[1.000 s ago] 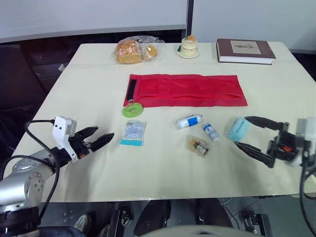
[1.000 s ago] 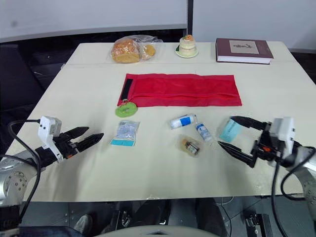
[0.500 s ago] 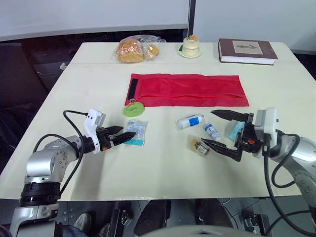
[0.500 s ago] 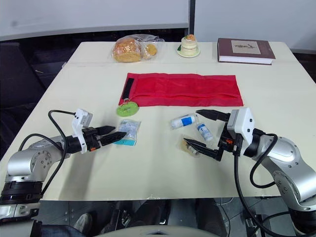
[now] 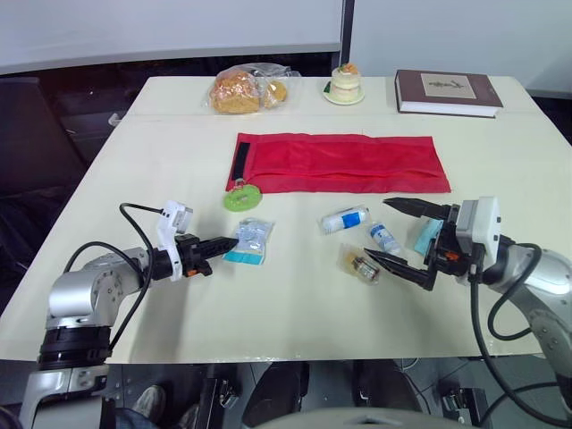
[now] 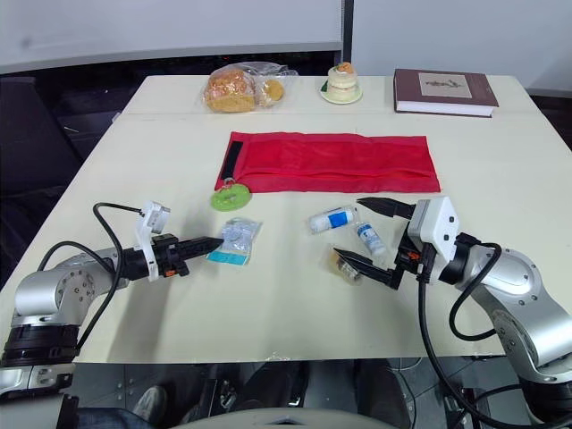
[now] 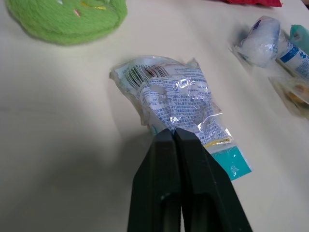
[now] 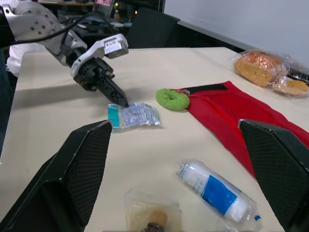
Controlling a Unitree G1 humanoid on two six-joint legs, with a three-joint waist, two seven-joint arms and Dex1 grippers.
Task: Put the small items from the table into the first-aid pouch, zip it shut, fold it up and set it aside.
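"Where is the left gripper?"
"Its fingers are pressed together. The tips touch the edge of the clear packet, maybe nipping it."
"And the right gripper?"
"Spread wide and empty, well above the table. The red pouch lies flat on the table, farther back."

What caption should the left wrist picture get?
Left gripper, jaws shut, tips touching a crinkly clear packet near a green pad.
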